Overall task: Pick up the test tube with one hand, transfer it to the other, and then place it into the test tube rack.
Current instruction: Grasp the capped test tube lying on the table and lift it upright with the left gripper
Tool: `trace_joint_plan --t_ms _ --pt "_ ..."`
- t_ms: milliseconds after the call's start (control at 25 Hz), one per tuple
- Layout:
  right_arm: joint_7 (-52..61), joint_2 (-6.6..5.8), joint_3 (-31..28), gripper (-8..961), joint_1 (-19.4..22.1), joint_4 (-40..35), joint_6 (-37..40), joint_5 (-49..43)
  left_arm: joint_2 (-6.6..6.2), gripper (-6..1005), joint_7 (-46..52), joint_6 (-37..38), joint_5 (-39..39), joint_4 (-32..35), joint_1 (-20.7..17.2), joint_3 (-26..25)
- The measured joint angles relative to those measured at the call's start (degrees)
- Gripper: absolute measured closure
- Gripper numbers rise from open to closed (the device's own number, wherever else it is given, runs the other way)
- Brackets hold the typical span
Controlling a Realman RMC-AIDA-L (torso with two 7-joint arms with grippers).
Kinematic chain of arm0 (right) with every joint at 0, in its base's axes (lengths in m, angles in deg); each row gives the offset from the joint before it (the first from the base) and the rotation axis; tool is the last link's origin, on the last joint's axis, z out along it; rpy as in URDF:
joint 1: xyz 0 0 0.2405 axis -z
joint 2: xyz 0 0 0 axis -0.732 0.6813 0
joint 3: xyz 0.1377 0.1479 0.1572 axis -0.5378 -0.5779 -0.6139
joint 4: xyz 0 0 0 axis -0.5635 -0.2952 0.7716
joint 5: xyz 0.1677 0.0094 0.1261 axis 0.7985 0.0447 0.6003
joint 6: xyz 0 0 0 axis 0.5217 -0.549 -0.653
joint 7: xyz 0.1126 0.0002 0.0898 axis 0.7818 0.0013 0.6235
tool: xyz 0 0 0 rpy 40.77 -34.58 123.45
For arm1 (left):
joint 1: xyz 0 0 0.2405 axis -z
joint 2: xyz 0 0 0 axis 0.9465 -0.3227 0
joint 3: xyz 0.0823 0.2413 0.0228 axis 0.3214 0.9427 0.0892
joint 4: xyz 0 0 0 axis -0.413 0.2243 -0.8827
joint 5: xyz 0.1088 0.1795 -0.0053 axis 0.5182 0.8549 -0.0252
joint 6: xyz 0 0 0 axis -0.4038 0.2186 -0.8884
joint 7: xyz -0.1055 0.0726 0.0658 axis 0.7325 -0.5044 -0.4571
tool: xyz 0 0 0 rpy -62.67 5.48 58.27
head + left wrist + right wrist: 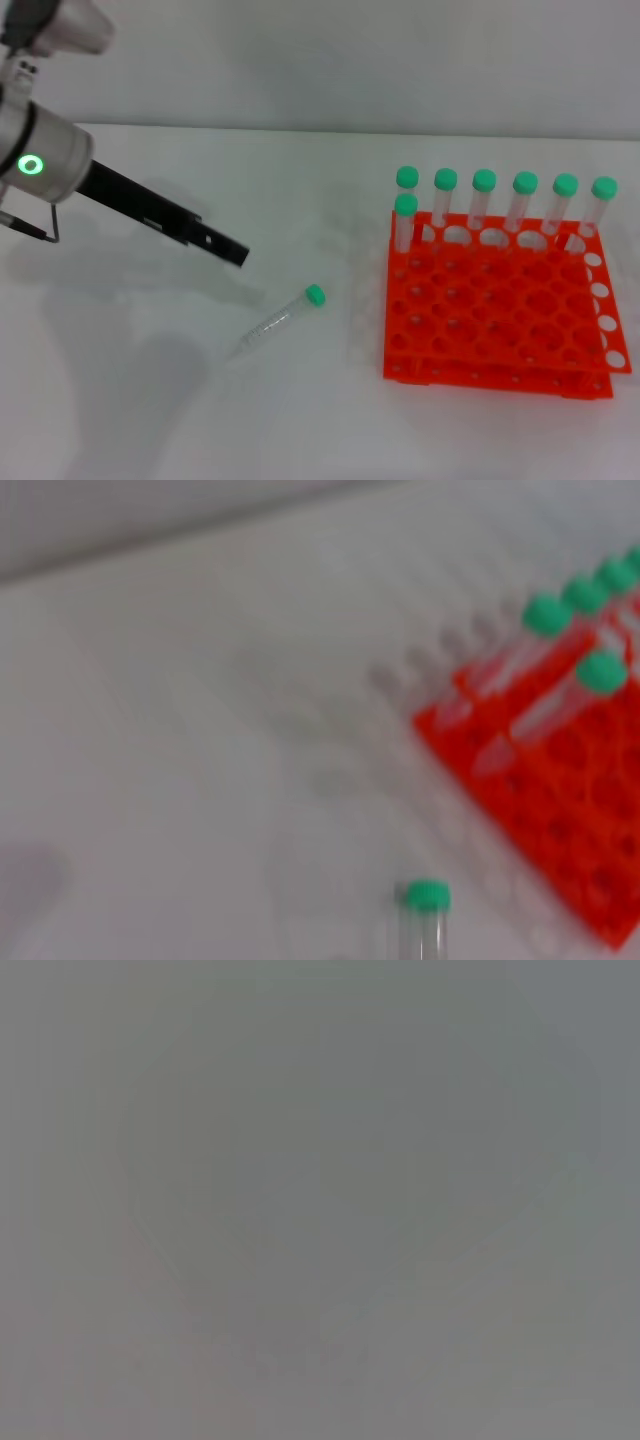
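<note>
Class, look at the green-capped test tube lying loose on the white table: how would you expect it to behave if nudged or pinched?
The test tube lies on its side; being round, it would probably roll if nudged. It looks clear and empty, so likely light. Its smooth, slim wall may slip in the left gripper.

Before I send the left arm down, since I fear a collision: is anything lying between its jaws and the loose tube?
Nothing visible: bare white table separates the left gripper from the clear green-capped plastic test tube; the orange-red rack sits farther right.
</note>
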Motion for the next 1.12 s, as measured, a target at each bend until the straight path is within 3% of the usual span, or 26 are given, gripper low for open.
trace_joint_plan --t_ms 160,280,640,1120 --pt "0.00 -0.02 0.00 84 -0.19 0.00 0.14 0.06 2.51 107 2.24 -2.62 7.30 0.06 3.51 0.03" --pt "0.00 -0.02 0.00 84 -0.34 0.00 0.18 0.11 3.61 106 6.10 -5.51 11.60 2.12 5.14 0.05" --pt "0.00 -0.01 0.00 84 -0.34 0.01 0.35 0.11 3.79 106 17.84 -18.03 24.92 18.07 7.34 0.06" --pt "0.00 0.07 0.00 84 -0.10 0.34 0.36 0.07 4.00 110 22.86 -21.74 32.90 25.47 8.95 -0.03"
